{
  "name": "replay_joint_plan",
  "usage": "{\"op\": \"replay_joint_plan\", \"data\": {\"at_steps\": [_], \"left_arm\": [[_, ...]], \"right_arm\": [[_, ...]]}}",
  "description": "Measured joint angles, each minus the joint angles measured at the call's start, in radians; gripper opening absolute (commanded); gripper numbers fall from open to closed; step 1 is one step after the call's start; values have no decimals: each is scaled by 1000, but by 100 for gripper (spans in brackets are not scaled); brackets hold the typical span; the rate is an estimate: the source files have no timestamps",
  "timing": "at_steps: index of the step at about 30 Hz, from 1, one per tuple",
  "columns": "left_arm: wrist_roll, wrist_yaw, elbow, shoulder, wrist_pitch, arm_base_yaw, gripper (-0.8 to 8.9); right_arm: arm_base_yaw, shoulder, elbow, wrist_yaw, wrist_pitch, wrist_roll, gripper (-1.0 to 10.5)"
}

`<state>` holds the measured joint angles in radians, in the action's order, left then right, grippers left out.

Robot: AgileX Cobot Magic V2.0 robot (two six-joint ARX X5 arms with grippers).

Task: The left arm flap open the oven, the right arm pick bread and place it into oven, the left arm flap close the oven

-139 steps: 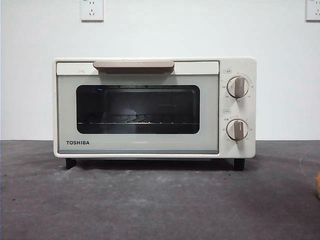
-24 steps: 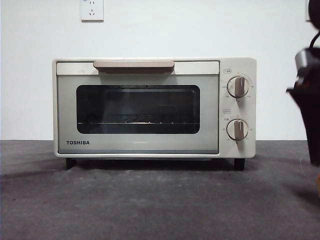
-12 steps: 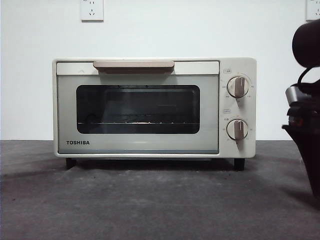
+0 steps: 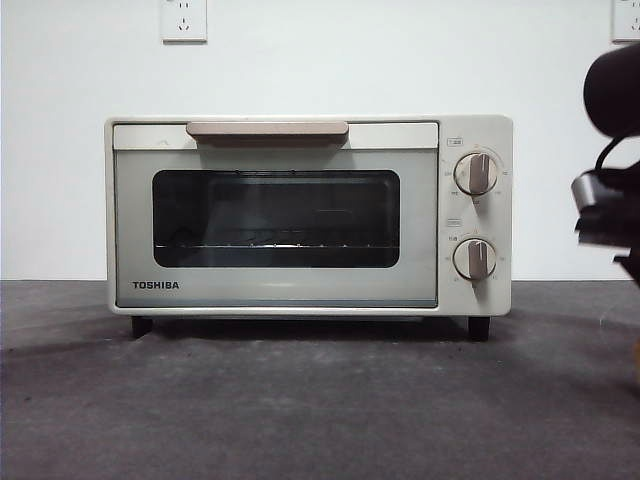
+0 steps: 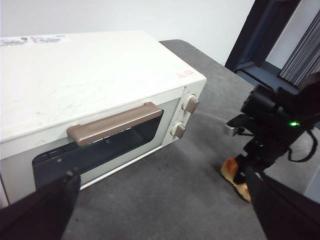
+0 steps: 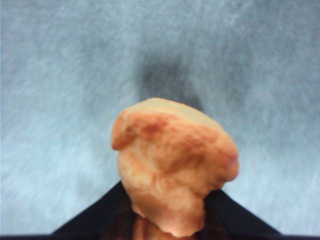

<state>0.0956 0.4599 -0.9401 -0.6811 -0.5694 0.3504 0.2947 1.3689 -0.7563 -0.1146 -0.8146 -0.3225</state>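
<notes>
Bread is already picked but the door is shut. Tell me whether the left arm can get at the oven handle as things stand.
Probably yes. The left gripper hangs open in front of the oven, its handle bare with nothing between. The right gripper holds the bread off to the side.

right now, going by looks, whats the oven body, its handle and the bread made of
The oven body looks like cream-painted sheet metal with a satin finish; faint scuffs show on its top in the left wrist view. Its handle is a matte tan bar, plastic or coated metal, hard to say. The bread, between the right gripper's jaws, has a lumpy, orange-brown baked crust.
</notes>
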Motion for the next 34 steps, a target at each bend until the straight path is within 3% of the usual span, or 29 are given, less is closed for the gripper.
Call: {"op": "replay_joint_plan", "data": {"at_steps": [6, 16, 26, 34], "left_arm": [[0, -20, 0, -27, -35, 0, 388], [0, -19, -21, -200, -69, 18, 21], [-51, -20, -186, -459, -82, 83, 11], [-127, -76, -365, -662, -76, 126, 11]], "right_arm": [[0, -159, 0, -100, -54, 0, 112], [0, -589, 0, -256, -138, 0, 112], [0, -913, 0, -311, -148, -4, 112], [0, -1029, 0, -312, -150, -47, 112]]}}
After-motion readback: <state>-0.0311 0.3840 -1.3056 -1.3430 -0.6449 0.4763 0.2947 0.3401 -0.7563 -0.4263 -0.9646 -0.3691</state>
